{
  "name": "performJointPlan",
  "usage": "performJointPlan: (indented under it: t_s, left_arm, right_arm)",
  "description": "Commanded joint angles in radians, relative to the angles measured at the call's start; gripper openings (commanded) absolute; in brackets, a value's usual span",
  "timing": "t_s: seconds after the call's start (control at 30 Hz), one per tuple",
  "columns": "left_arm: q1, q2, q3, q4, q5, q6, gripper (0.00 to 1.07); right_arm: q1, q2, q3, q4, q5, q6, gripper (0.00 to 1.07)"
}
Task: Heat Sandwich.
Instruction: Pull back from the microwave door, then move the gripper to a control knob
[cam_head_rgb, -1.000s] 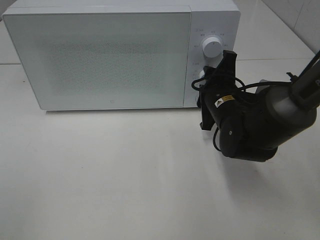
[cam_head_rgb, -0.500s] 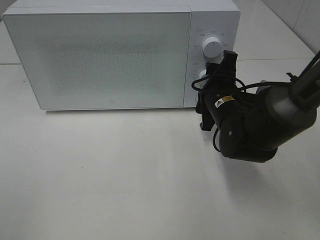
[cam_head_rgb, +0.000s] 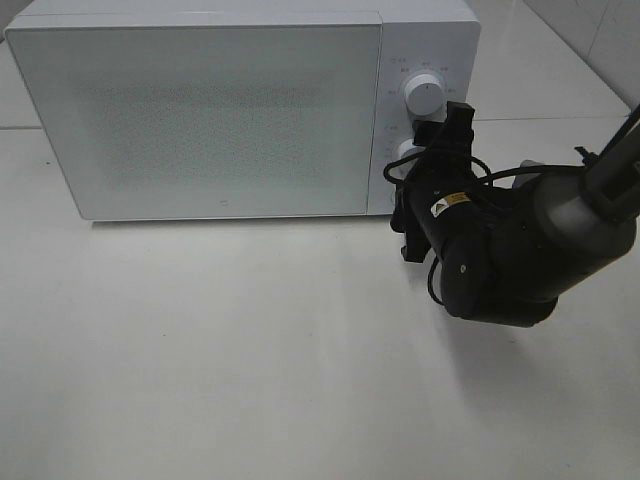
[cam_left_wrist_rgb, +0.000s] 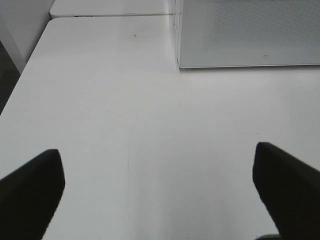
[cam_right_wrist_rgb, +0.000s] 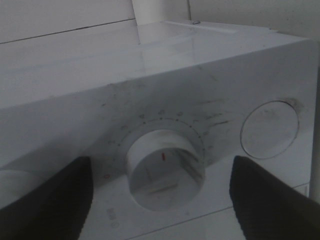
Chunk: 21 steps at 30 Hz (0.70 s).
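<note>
At far left, left gripper (cam_left_wrist_rgb: 160, 190): spread wide, holding nothing, above white table (cam_left_wrist_rgb: 125, 100). Centre-left, microwave (cam_head_rgb: 250, 8): door (cam_head_rgb: 200, 120) shut, frosted. Location of sandwich: cannot be told; not exposed in any view. Right of door, control panel (cam_head_rgb: 440, 50) with dial (cam_right_wrist_rgb: 165, 167). At right, right gripper (cam_right_wrist_rgb: 160, 200): spread, one finger either side of dial, gripping nothing.

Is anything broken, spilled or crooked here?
Nothing stands out. The microwave sits straight with its door shut, and the white table in front of it shows no spills or mess.
</note>
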<state>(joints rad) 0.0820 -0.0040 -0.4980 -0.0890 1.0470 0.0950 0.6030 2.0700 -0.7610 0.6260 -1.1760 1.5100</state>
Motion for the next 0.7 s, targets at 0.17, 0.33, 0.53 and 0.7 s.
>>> performJointPlan:
  t_s: [0.17,0.33,0.53,0.7]
  left_arm:
    - [-0.008,-0.026,0.003,-0.005,-0.01,-0.003,0.97]
    - [-0.008,-0.026,0.003,-0.005,-0.01,-0.003,0.97]
    - [-0.008,-0.026,0.003,-0.005,-0.01,-0.003,0.97]
    - [-0.008,-0.026,0.003,-0.005,-0.01,-0.003,0.97]
  right_arm:
    - [-0.009,-0.065,0.058,-0.063,-0.014,-0.031,0.74]
    - [-0.009,-0.117,0.117,-0.113,0.017,-0.051,0.74]
    - [-0.009,-0.201,0.21,-0.179,0.078,-0.074,0.74]
    - [-0.009,-0.273,0.254,-0.201,0.176,-0.186,0.74]
